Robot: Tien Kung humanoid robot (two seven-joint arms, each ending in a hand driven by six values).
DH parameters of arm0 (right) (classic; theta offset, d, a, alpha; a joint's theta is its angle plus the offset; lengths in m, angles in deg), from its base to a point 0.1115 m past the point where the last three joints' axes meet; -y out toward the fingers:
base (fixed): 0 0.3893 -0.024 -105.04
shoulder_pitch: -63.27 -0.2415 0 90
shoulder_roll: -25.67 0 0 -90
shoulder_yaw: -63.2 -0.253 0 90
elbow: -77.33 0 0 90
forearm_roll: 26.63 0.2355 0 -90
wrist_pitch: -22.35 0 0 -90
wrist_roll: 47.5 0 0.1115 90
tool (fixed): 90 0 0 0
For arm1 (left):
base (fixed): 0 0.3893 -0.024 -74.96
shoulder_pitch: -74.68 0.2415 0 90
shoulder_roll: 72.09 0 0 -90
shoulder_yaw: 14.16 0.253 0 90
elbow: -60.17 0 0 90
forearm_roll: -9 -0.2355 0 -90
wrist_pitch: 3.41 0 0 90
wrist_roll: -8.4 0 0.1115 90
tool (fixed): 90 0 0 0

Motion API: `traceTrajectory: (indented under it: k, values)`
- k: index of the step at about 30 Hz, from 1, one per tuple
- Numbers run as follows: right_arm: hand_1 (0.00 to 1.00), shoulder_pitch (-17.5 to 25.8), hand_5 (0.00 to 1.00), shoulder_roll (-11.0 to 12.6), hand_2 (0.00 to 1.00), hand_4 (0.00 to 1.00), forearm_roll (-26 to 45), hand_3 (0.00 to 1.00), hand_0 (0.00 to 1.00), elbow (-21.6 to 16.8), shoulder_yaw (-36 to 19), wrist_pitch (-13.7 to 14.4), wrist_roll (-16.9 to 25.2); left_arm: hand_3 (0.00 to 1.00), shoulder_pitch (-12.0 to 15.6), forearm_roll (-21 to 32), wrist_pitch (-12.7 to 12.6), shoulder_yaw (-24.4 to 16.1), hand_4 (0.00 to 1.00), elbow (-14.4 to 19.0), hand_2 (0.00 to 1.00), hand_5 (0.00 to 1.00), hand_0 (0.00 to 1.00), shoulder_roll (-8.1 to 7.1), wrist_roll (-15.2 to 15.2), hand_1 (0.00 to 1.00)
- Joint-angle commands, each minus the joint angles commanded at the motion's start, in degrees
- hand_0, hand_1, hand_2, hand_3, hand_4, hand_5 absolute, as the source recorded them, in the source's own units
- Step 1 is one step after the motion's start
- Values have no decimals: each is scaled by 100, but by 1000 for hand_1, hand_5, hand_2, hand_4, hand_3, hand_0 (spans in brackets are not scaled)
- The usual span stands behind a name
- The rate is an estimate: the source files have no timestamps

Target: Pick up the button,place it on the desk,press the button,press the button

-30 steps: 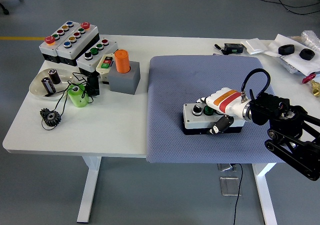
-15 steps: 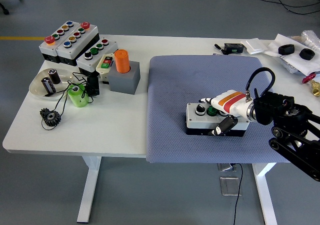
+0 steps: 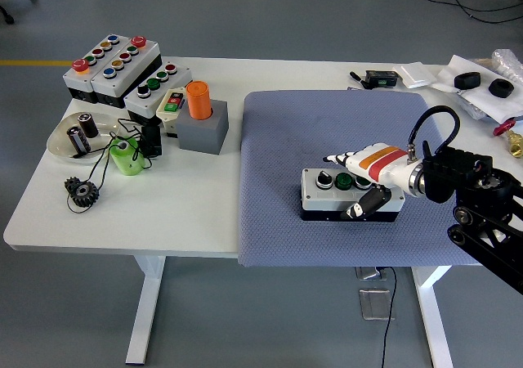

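Since the earlier frames the button box (image 3: 343, 194) has slid a little left on the blue mat (image 3: 278, 139), and the right hand (image 3: 369, 176) has lifted so the green button shows clear beside it. The hand rests over the box's right end, fingers loosely spread above the top and thumb against the front, clamped on nothing, probably steadying it for a press. The left hand is out of view. On the white table (image 3: 204, 213), a shallow dish (image 3: 61, 143) holds two dark cylinders, and a grey block (image 3: 204, 131) carries an orange cylinder.
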Motion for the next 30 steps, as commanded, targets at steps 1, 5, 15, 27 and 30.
traceTrajectory:
  k: [1,5,15,27,30]
  values:
    - [724,5,393,6,965,946,4,998,840,-11,-10,-5,-2,496,0,-1,0,0,326,0,700,998,650,0,0,707]
    - [800,216,397,142,983,943,83,998,896,-325,-415,36,-60,497,-2,-12,-4,-9,326,0,702,998,650,1,-1,707]
    - [617,1073,411,930,744,946,574,998,748,-1690,-1803,606,-346,497,16,-215,-12,-170,325,0,702,998,650,-1,28,707]
    - [2,2113,653,1615,76,764,1860,754,114,-2376,-2067,1407,-540,498,77,-437,-18,-314,324,0,702,998,650,21,92,707]
    - [2,2184,699,1619,54,740,1860,736,100,-2367,-2048,1258,-627,499,81,-450,-14,-306,323,0,702,998,649,22,99,707]
